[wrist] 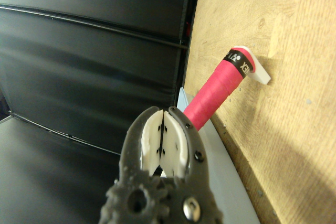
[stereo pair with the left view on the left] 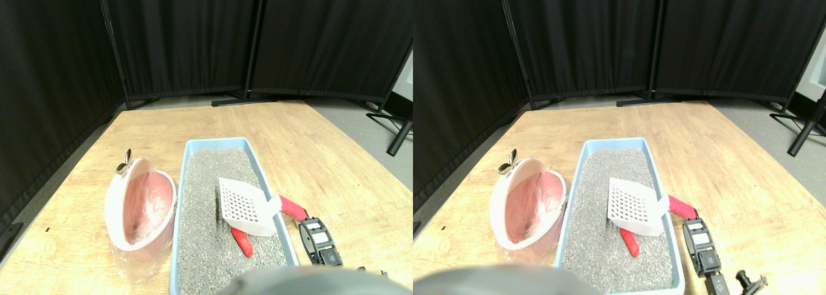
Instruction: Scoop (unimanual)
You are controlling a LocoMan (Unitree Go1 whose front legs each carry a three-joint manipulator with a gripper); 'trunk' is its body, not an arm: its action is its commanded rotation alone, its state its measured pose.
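A long pale-blue plastic litter tray [stereo pair with the left view on the left: 187, 198] filled with grey gravel-like litter [stereo pair with the left view on the left: 206, 243] sits on the light wooden floor panel [stereo pair with the left view on the left: 310, 153], with black curtain screens [stereo pair with the left view on the left: 193, 37] closing off the back of the space. Leaning over the tray's right rim is a white plastic slotted scoop [stereo pair with the left view on the left: 242, 204]; its perforated blade stands tilted above the litter, and its handle, wrapped in bright red-pink grip tape [stereo pair with the left view on the left: 293, 208], sticks out past the rim toward the right. A small red sausage-shaped object [stereo pair with the left view on the left: 242, 242] lies on the litter just below the scoop's blade, its upper end tucked under it. To the left of the tray, touching its side, a pink-and-white round bin lined with clear plastic film [stereo pair with the left view on the left: 142, 208] rests tipped so its mouth faces the tray.

The robot's right gripper [stereo pair with the left view on the left: 316, 233], dark with pale labels, sits low on the floor just beside the tray's right wall, right at the tip of the red handle. In the wrist view the gripper [wrist: 164, 124] has its white-padded jaws pressed together with nothing between them; the red handle [wrist: 215, 95] runs alongside, close by but not grasped.
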